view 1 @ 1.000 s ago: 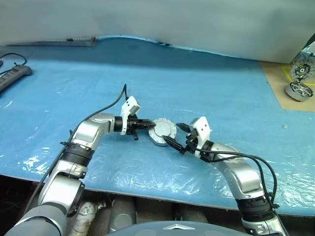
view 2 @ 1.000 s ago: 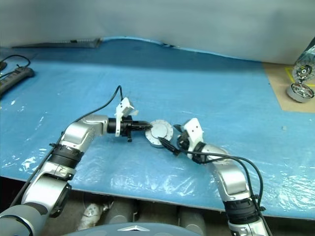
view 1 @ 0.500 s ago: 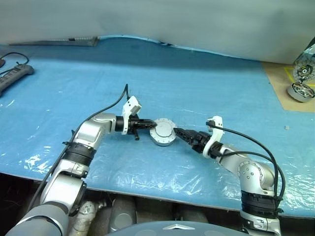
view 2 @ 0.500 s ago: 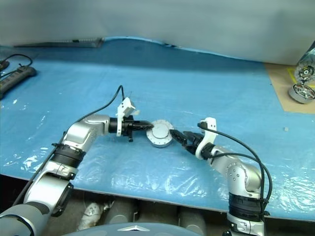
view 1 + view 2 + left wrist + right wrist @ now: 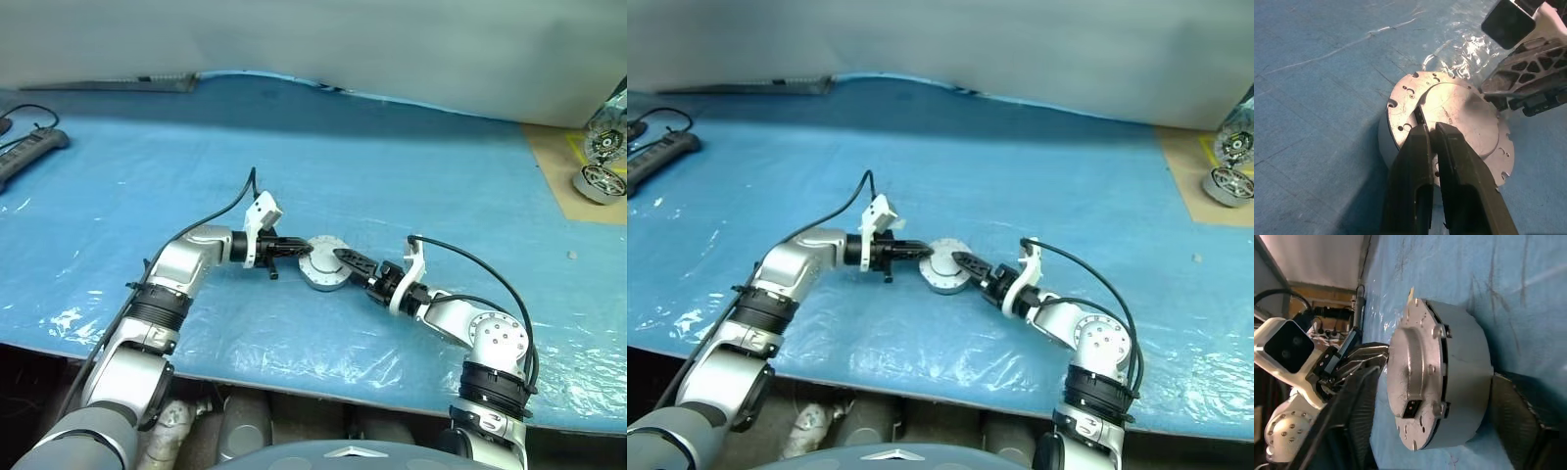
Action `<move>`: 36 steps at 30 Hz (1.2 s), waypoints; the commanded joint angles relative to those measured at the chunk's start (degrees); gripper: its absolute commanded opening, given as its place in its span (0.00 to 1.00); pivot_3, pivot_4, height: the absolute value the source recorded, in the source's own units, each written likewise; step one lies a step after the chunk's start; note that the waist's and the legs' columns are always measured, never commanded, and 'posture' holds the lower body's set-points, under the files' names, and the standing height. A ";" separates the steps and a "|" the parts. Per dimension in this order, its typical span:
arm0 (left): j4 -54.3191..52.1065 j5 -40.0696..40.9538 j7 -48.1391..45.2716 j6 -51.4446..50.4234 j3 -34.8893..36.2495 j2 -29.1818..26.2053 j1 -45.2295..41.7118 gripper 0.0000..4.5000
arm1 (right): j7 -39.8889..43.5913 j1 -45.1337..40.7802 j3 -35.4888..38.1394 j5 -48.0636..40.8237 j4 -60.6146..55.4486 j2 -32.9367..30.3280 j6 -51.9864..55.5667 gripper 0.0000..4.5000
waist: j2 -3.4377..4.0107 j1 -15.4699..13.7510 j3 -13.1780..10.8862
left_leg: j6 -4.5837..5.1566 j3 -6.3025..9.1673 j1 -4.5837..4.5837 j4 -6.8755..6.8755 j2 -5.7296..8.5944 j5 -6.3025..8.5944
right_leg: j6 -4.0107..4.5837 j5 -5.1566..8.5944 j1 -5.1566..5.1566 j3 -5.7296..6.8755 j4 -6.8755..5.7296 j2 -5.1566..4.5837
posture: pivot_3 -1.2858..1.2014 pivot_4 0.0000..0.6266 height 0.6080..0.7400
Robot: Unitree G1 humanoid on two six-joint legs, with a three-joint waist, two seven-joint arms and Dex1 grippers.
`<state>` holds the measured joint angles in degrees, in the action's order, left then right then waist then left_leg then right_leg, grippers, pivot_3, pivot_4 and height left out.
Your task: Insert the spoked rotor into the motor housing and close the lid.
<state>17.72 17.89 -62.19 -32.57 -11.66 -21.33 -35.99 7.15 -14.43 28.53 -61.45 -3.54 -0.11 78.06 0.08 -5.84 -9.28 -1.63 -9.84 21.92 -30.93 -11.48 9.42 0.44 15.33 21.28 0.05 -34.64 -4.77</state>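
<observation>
Blue plastic sheeting covers the table (image 5: 411,166), and near its front edge stands the motor housing (image 5: 321,281) with the lid (image 5: 324,258) seated plain face up; the spoked rotor is presumably inside, out of sight.

Head views: the left gripper (image 5: 297,249) meets the lid from nine o'clock, its fingers closed together with the tips resting on the lid's near margin. The right gripper (image 5: 355,264) comes in from four o'clock, one finger reaching over the top of the lid. Both arms are equally near; each is at the part itself.

Left wrist view: the left fingers (image 5: 1418,161) lie pressed side by side on the lid (image 5: 1462,115), pinching nothing. The right finger (image 5: 1525,73) touches the lid's far rim, at one o'clock from the hub.

Right wrist view: the housing (image 5: 1462,377) lies between the two parted right fingers (image 5: 1349,411), one over the lid face, the other under the cup's base, so the fingers span the part along its axis. Closing them would probably squeeze lid onto cup. Whether both already bear on metal cannot be told.
</observation>
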 commanded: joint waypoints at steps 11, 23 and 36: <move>3.49 -2.33 0.30 -0.58 -2.20 1.35 0.12 0.06 | -4.09 3.18 0.22 -8.89 2.21 -0.80 5.27 0.25 | 0.09 0.06 0.05 | -0.01 0.00 0.00 0.17 0.12 0.00 | -0.26 -0.05 0.07 0.01 0.01 -0.08 | 0.52 0.24 1.00; 3.92 3.65 4.77 -7.74 6.34 3.33 -1.83 0.21 | -7.27 3.88 0.32 -14.05 1.22 0.67 1.74 0.25 | 0.09 0.31 0.05 | -0.01 0.00 0.11 0.19 0.18 0.00 | -0.30 -0.03 0.21 0.01 -0.02 -0.14 | 0.52 0.24 1.00; 4.41 21.74 21.04 -26.00 31.52 7.95 -1.66 1.00 | -9.69 1.30 -0.85 -24.56 2.33 -1.04 -6.97 0.25 | 0.07 0.15 0.03 | 0.00 0.46 1.53 -0.19 0.51 -0.02 | -0.35 -0.10 1.20 0.39 -0.17 -0.13 | 0.52 0.24 1.00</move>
<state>22.64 35.24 -43.49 -55.72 16.03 -14.17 -37.43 -3.84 -11.26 28.11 -81.62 -0.07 -1.14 72.43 0.15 -5.69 -9.25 -1.63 -9.30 23.50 -31.15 -10.97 9.39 0.09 15.23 22.47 0.50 -34.81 -4.93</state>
